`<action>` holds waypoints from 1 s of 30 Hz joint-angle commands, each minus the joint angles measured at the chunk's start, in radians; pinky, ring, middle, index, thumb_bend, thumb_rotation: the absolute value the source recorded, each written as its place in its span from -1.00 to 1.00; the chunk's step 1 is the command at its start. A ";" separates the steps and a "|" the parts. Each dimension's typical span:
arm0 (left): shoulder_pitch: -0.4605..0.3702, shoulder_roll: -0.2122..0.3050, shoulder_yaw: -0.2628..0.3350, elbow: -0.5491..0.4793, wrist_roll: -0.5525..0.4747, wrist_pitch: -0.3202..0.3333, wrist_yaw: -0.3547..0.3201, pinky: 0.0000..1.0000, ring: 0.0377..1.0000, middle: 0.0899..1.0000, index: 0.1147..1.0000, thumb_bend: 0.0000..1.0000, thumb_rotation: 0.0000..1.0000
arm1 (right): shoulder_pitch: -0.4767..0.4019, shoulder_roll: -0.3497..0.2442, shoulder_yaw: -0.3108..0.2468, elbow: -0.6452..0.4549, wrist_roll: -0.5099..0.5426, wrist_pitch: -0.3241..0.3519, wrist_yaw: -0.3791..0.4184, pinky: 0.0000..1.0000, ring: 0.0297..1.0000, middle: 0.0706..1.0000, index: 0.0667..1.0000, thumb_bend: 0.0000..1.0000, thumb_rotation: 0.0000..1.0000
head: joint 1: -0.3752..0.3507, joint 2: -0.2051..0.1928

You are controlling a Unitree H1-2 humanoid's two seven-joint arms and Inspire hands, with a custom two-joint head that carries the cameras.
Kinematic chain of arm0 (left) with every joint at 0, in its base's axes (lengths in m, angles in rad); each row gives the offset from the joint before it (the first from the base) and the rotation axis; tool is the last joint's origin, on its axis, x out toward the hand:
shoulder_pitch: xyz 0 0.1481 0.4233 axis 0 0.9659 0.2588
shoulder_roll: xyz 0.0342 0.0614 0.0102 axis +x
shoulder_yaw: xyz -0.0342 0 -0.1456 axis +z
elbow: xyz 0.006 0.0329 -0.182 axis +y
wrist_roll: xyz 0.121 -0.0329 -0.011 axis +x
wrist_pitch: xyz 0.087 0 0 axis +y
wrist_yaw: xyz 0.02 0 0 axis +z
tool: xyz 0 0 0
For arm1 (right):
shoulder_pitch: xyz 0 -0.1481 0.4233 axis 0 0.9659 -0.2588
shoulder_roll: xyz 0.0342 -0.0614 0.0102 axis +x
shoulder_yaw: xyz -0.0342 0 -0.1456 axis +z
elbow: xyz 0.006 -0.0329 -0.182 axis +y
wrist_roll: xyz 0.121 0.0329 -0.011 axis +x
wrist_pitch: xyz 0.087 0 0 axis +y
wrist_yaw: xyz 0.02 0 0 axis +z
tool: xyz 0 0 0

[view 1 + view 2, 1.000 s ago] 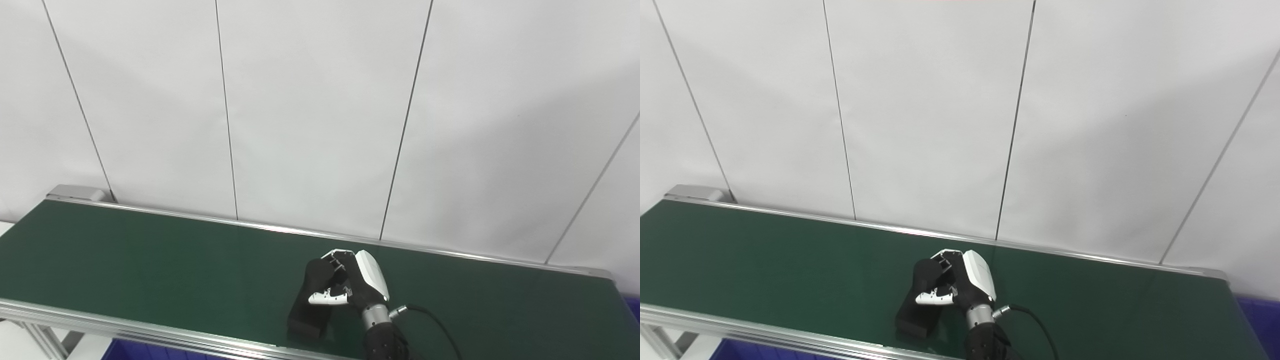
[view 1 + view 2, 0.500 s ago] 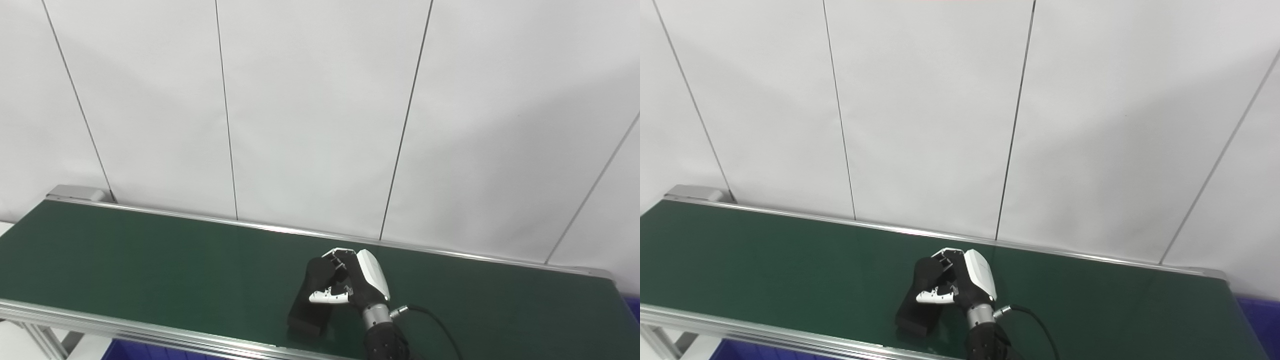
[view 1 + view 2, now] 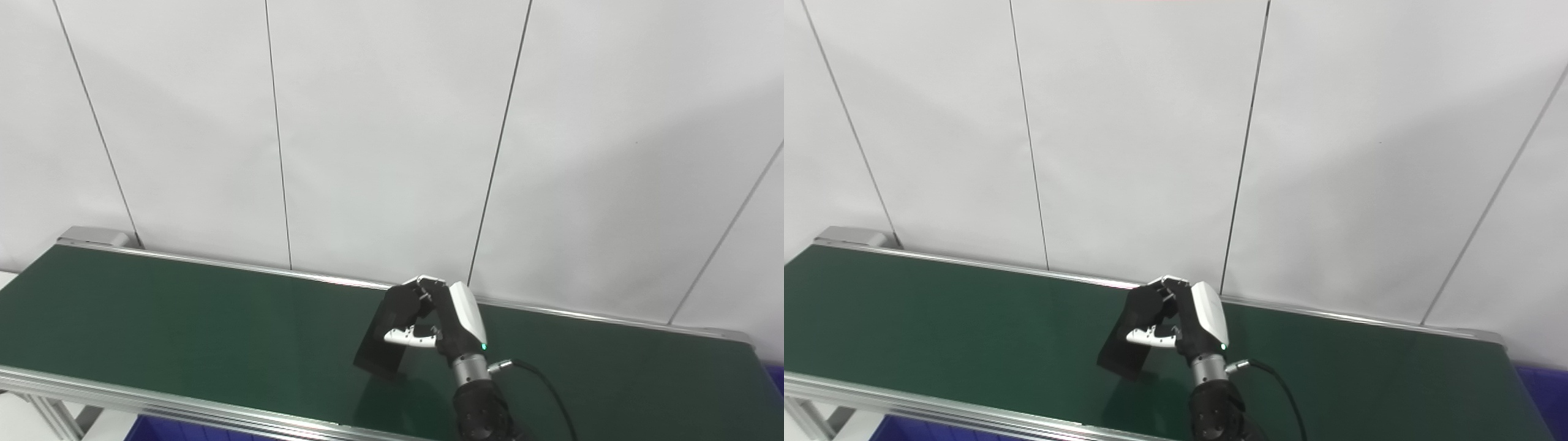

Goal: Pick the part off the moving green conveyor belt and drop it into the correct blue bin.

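Note:
My right hand [image 3: 447, 318] is shut on a black block-shaped part [image 3: 386, 343] and holds it lifted above the green conveyor belt [image 3: 184, 318], near the belt's middle. The part hangs tilted from the fingers, its lower end free, with its shadow on the belt below. The same hand [image 3: 1191, 318] and part [image 3: 1128, 346] show in the right eye view. A strip of a blue bin [image 3: 177, 430] shows under the belt's near rail at the bottom left. Another blue bin edge [image 3: 1543, 392] shows at the far right. My left hand is out of view.
The belt has silver rails along its near edge [image 3: 153, 401] and far edge [image 3: 245, 264]. A white panelled wall [image 3: 392, 135] stands right behind it. A black cable [image 3: 545, 383] runs from my right wrist.
My right hand has risen and lifted the black part off the belt; a second ago the part's lower end rested on the belt. The hand also moved a little away toward the wall.

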 commanded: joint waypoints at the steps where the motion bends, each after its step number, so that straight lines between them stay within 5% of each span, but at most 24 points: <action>1: -0.021 0.005 0.001 0.001 -0.012 -0.036 -0.012 0.55 0.73 0.76 0.70 0.99 -0.31 | -0.017 -0.009 -0.018 -0.107 0.007 0.017 0.017 -0.10 -0.16 -0.09 -0.08 0.04 -1.00 | 0.000 0.000; 20: -0.061 0.024 0.030 0.052 -0.022 -0.050 -0.018 0.64 0.73 0.75 0.73 1.00 -0.22 | 0.176 -0.096 -0.099 -0.716 0.010 0.245 0.214 -0.21 -0.19 -0.10 -0.04 0.04 -1.00 | -0.094 0.011; 30: -0.063 0.045 0.048 0.015 -0.042 -0.039 -0.039 0.68 0.75 0.75 0.80 0.91 -0.19 | 0.296 -0.104 -0.135 -0.967 0.026 0.338 0.291 -0.24 -0.21 -0.11 -0.01 0.03 -1.00 | -0.219 0.107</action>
